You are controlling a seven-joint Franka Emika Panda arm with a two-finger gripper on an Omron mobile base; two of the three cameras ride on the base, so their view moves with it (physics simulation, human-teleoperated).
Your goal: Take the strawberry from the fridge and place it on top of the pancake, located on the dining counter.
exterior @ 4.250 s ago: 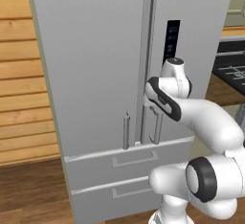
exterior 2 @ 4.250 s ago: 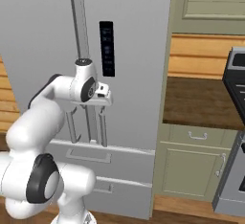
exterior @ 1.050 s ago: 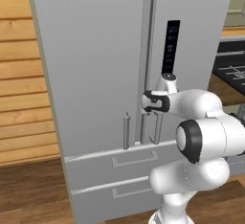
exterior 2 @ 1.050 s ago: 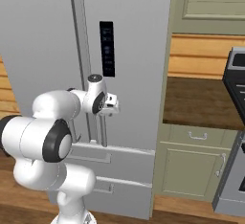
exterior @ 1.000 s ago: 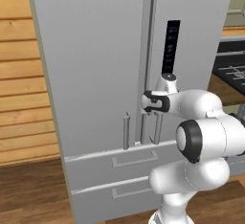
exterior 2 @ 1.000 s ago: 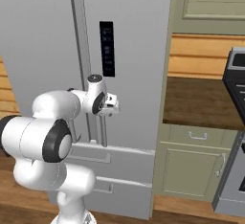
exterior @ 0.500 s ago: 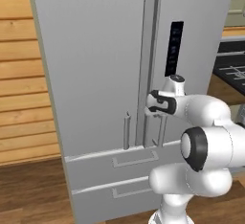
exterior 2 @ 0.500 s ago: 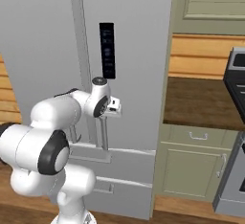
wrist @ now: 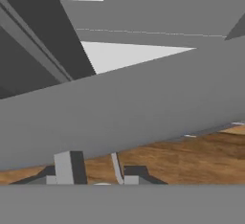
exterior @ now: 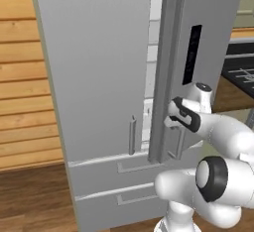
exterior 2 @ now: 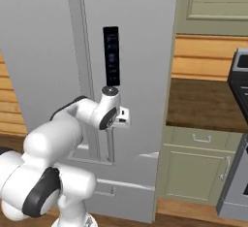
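Fridge (exterior: 94,67) tall, light grey, right door ajar, hand (exterior: 171,122) gripping its handle (exterior 2: 110,146)

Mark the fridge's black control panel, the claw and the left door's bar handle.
control panel (exterior 2: 111,56), right base view, middle of the black strip.
claw (exterior: 167,122), left base view, at its tips.
left door handle (exterior: 132,135), left base view, mid-bar.

The fridge (exterior: 94,77) fills the centre of the left base view, with wood-plank wall to its left and floor at the lower left. Its right upper door (exterior: 208,32) stands ajar, a gap between the 2 upper doors. The control panel (exterior: 191,55) sits on that door, above the end effector (exterior: 171,122), which is at the door's bar handle. 2 drawers (exterior: 114,176) lie below. In the right base view, a counter (exterior 2: 206,107) lies right of the fridge, over cabinets.
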